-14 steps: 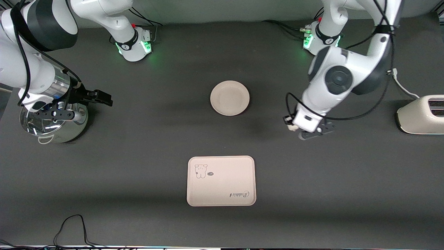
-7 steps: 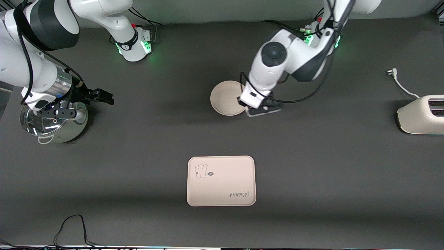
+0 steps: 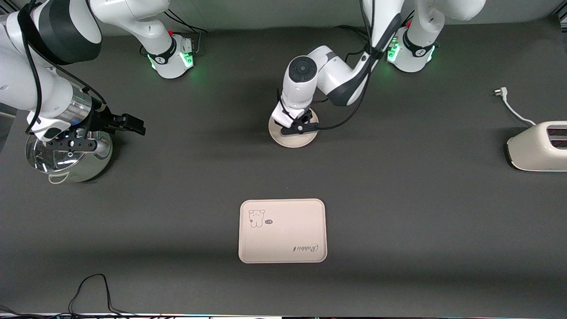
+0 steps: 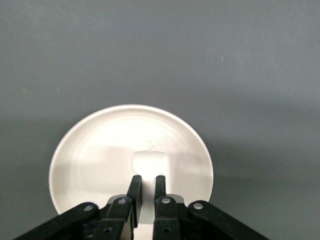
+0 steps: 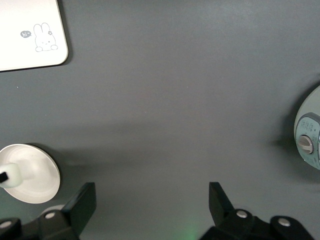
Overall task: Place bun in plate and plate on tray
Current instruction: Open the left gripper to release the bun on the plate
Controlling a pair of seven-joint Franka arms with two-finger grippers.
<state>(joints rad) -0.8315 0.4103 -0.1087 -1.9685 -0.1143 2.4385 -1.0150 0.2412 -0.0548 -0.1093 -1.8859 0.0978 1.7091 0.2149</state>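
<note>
Left tool point(image 4: 146, 192) sits over the plate point(image 3: 293, 140), its two fingers point(image 4: 134, 192) pinched onto the bun point(image 4: 150, 164), which the left wrist view shows held low over the middle of the dish; I cannot tell whether the bun is touching the plate floor or hanging just above it. The plate lies mid-desk, nearer the arm bases than the tray point(image 3: 282, 231), and the two are well apart. Right tool point(image 5: 150, 207) waits with its fingers spread wide above the cream-white pot point(image 3: 66, 157) at the right arm's end of the desk point(image 3: 177, 177). My worry from here: the bun is smooth and rounded, so if I let go with any height left it may roll toward the rim or off it. It could also cling to one finger as they part and get dragged sideways. A further descent risks pressing on the shallow plate and tipping or sliding it. Later, carrying the plate to the tray, any tilt would likely send the bun rolling out
</note>
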